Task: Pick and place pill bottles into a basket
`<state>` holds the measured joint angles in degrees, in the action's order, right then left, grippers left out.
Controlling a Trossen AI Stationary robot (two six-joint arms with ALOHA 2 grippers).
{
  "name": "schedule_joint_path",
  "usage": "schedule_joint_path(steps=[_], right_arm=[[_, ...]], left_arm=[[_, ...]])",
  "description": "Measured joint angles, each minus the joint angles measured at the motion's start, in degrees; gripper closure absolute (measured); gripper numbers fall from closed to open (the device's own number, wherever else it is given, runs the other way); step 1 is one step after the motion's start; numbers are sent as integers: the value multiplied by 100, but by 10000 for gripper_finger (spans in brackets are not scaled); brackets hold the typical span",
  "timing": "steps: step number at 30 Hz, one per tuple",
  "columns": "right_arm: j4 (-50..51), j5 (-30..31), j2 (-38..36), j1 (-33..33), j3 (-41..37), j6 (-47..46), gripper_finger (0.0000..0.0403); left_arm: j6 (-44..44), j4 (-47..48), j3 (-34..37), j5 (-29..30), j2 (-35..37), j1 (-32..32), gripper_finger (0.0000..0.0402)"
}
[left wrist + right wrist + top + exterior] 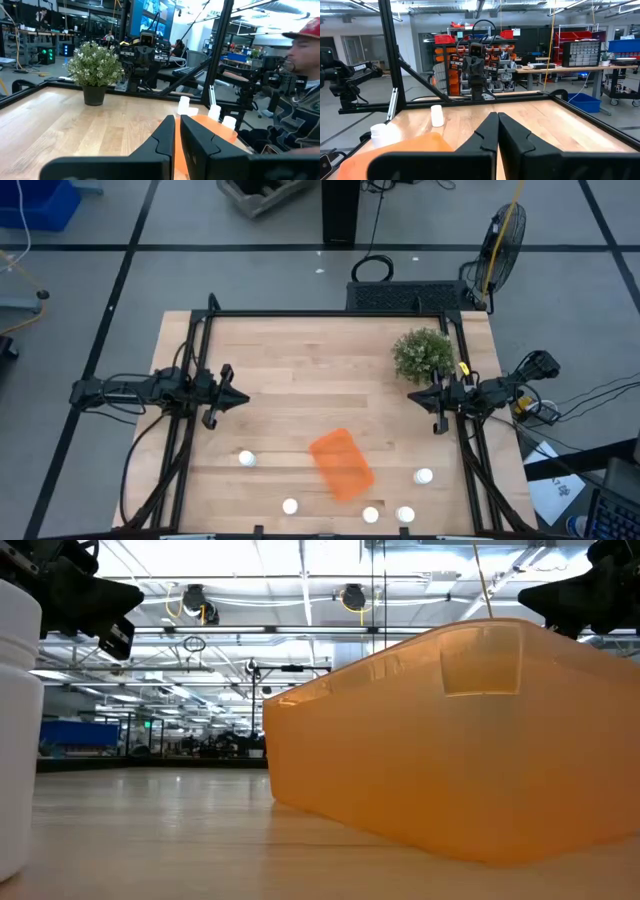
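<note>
The orange basket (341, 464) lies on the table near the front, turned at a slant; it fills much of the low view (450, 740). Five white pill bottles stand upright on the table around it: one to its left (247, 459), one at the front left (290, 506), two at the front (370, 514) (405, 515), and one to its right (424, 476). My left gripper (240, 398) is shut and empty above the table's left side. My right gripper (412, 395) is shut and empty at the right, next to the plant. Both grippers are behind the basket and clear of it.
A green potted plant (424, 353) stands at the far right of the table, close to my right gripper. A black frame (330, 313) runs round the table's edges. A person (300, 75) sits beyond the table's front side. One bottle (15, 720) stands close to the low camera.
</note>
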<state>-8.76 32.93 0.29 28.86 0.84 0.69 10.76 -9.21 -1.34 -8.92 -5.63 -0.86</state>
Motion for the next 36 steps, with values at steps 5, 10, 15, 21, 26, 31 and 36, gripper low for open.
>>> schedule_joint_path(steps=[5,10,15,21,26,31,36], right_arm=[[-2,0,-1,0,2,0,403],[0,2,-1,1,1,-2,403],[-2,0,0,0,2,0,403],[-2,1,1,2,2,0,403],[-379,0,-2,0,1,-139,403],[-432,1,-1,0,0,-876,403],[-1315,321,-4,-60,0,-626,403]], left_arm=[[0,2,2,-1,2,2,369],[0,0,0,-1,0,0,369],[0,0,2,1,2,0,369],[0,0,1,-1,1,1,369],[0,1,0,0,1,2,369],[0,0,0,-1,1,2,369],[0,0,0,-1,2,0,369]])
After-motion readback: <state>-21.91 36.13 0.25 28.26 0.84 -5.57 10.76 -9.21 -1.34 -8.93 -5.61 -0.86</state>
